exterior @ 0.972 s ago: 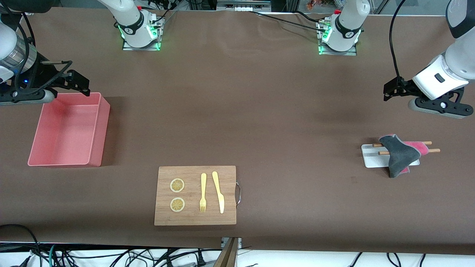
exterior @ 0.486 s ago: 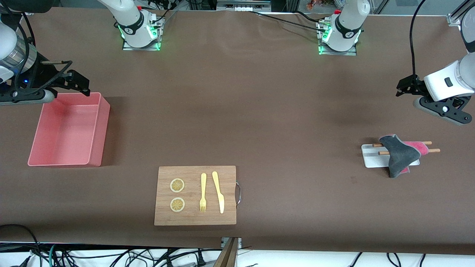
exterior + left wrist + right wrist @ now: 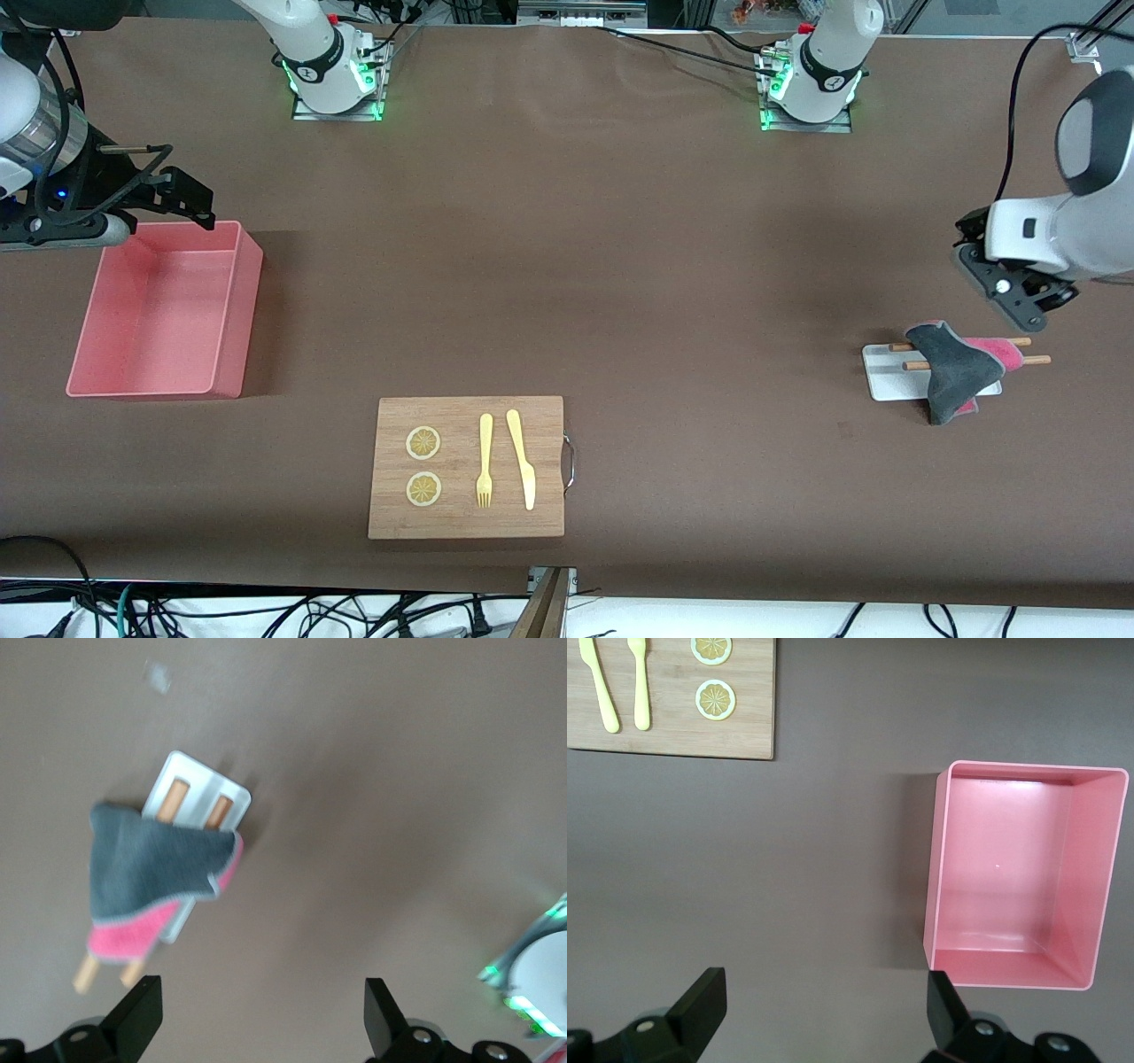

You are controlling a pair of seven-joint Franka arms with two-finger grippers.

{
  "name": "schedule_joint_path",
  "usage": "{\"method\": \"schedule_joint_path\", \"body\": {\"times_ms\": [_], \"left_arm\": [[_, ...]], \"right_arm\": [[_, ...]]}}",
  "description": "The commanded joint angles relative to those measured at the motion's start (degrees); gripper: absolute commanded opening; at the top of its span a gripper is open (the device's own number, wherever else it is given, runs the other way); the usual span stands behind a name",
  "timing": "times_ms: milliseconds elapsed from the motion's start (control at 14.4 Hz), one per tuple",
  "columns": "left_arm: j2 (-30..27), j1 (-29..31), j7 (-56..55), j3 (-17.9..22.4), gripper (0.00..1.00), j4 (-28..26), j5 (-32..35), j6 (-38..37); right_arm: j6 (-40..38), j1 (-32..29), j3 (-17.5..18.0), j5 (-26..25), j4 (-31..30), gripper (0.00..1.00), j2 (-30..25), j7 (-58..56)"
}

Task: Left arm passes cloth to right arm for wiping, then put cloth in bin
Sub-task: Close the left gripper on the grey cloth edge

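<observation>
Cloth [image 3: 955, 377], grey over pink, crumpled

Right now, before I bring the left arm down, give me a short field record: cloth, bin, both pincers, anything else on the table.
cloth: draped over a white tray and its two wooden sticks, grey face up, pink edge showing; not held
bin: pink, nothing in it, at the right arm's end of the table
left pincer: open, above the table beside the cloth
right pincer: open, waiting in the air beside the bin
board: nearest the front camera; holds two lemon slices, a fork and a knife
</observation>
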Motion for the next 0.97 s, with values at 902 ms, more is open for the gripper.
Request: {"method": "schedule_joint_path", "body": {"times_ms": [902], "left_arm": [[5.72, 4.54, 21.64, -0.25, 0.89, -14.40, 3.03, 23.66]], "right_arm": [[-0.30, 0.06, 0.21, -0.11, 0.76, 1.00, -0.08, 0.65]]}}
